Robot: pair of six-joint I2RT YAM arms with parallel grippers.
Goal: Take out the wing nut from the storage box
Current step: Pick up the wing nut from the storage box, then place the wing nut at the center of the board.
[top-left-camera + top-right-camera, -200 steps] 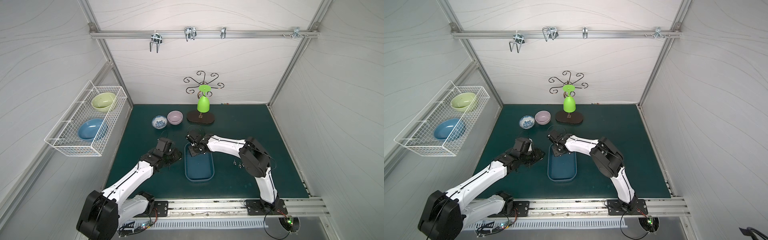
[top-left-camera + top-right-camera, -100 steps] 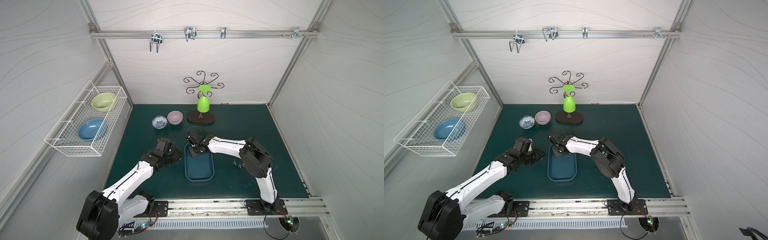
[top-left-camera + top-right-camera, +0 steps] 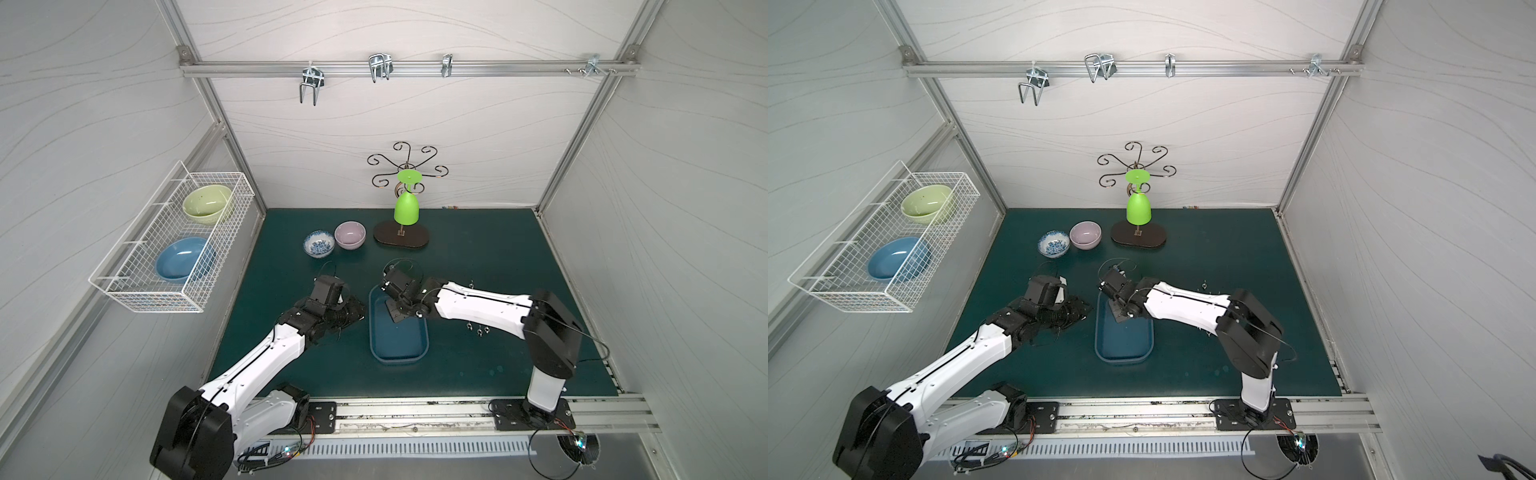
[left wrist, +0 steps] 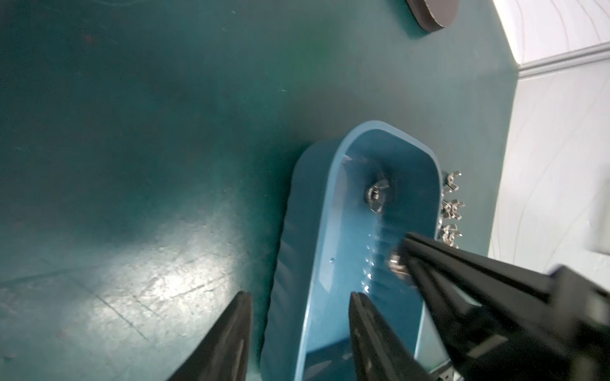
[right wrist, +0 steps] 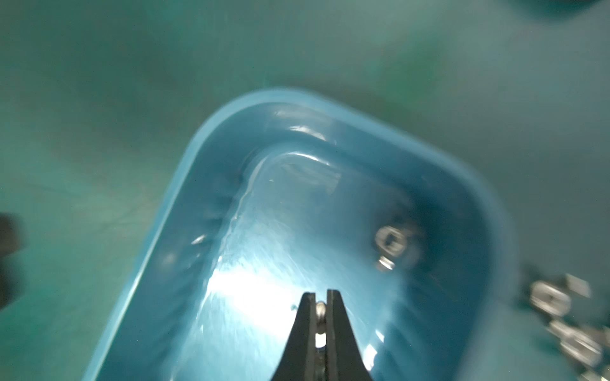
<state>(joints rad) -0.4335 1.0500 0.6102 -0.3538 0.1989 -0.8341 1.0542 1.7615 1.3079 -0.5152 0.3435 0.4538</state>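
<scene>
Clamping right pincer (image 5: 320, 295) tight on a wing nut (image 5: 319, 311), low inside the box (image 5: 211, 138), not yet lifted clear. Hovering just left of the box with left pincer (image 4: 300, 293), prongs apart. Leaving a second nut (image 5: 391, 242) on the box floor farther in; counting several loose nuts (image 4: 450, 209) out on the counter (image 4: 132, 132) beyond.

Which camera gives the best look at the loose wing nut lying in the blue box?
The left wrist view: the loose wing nut lies sharp on the floor of the storage box, its wings visible. The right wrist view shows the nut, but blurred. In both top views I cannot make it out.
</scene>
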